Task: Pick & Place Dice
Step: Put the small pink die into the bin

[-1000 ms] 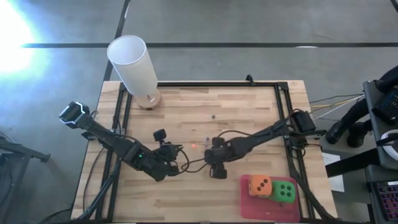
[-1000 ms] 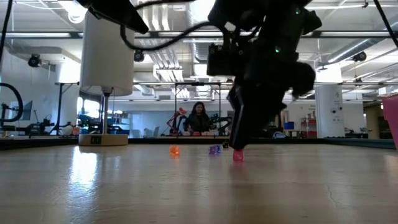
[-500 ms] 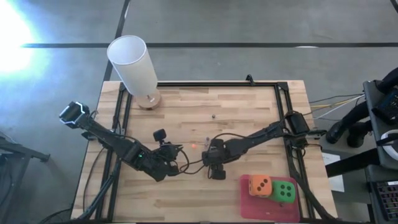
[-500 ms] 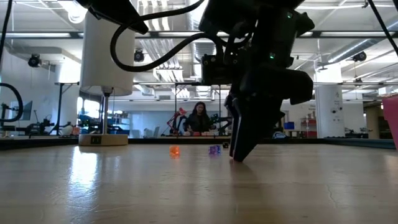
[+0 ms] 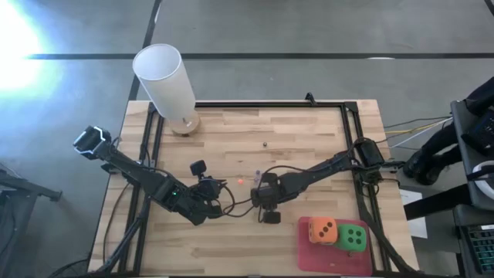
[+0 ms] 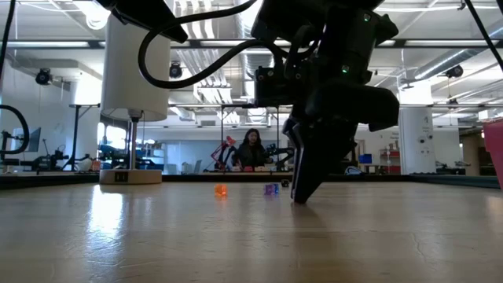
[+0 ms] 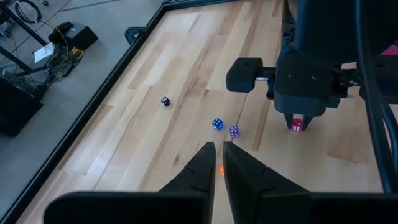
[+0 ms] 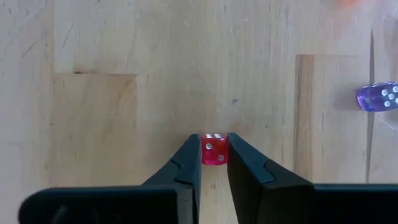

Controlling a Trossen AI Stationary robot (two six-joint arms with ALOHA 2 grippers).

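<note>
A small red die (image 8: 214, 150) lies on the wooden table, and my right gripper (image 8: 214, 149) is shut on it near the table's middle (image 5: 267, 202). A small purple die (image 8: 378, 96), a blue one (image 7: 217, 124), a black one (image 7: 165, 101) and an orange one (image 6: 220, 189) rest loose on the wood nearby. A large orange die (image 5: 323, 230) and a large green die (image 5: 353, 237) sit on the pink mat (image 5: 309, 251) at the near right. My left gripper (image 7: 217, 149) hovers shut left of the small dice, holding nothing. My right gripper pinches the red die's two opposite side faces (image 8: 214, 158) between its two fingertips. The fingers come steeply from above, pointing down at the table. The die's bottom rests on the wood, its pipped top (image 8: 214, 137) showing just past the fingertips.
A tall white cylinder (image 5: 164, 81) on a round wooden base stands at the far left corner. A black frame (image 5: 255, 104) runs along the table's edges. Bare wood lies between the small dice and the mat. A person (image 6: 251, 149) sits far off in the room behind.
My right gripper has sunk a little and tipped steeper over the red die. In the low view the die showed at the fingertip a second ago; now the fingers hide it. The die has stayed in its place on the wood.
</note>
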